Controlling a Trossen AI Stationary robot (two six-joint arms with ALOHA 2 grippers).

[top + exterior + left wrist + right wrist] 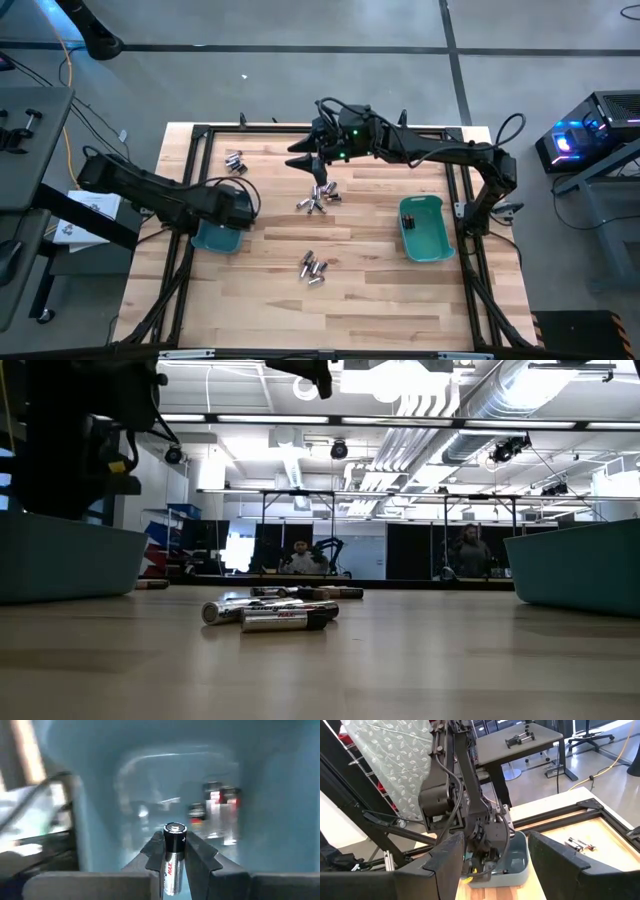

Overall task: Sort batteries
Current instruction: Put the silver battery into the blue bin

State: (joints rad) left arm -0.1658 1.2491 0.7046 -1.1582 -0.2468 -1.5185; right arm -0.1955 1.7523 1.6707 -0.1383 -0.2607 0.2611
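My left gripper [175, 851] hangs over the left teal bin [213, 240], shut on a silvery battery [173, 840] with a dark band. A few batteries [215, 809] lie on that bin's floor. My right gripper [303, 160] is open, touches nothing, and hovers at the table's far middle, just beyond the middle battery pile [318, 197]. In the right wrist view the right gripper [495, 855] looks toward the left arm and its bin. Other batteries lie loose in a far-left pile [235, 160] and a nearer pile [313, 268]. My left gripper pinches the silvery battery between its two fingers [202, 855], which lie along the cell's length. The dark-banded end [174, 829] points up toward the wrist camera. The battery is lifted clear, inside the bin's walls.
The right teal bin [425, 228] stands at the table's right with a dark battery inside. A black frame [200, 135] runs round the wooden table. In the low view the nearer pile [280, 615] lies between the two bins [60, 565] [585, 565]. People sit far behind.
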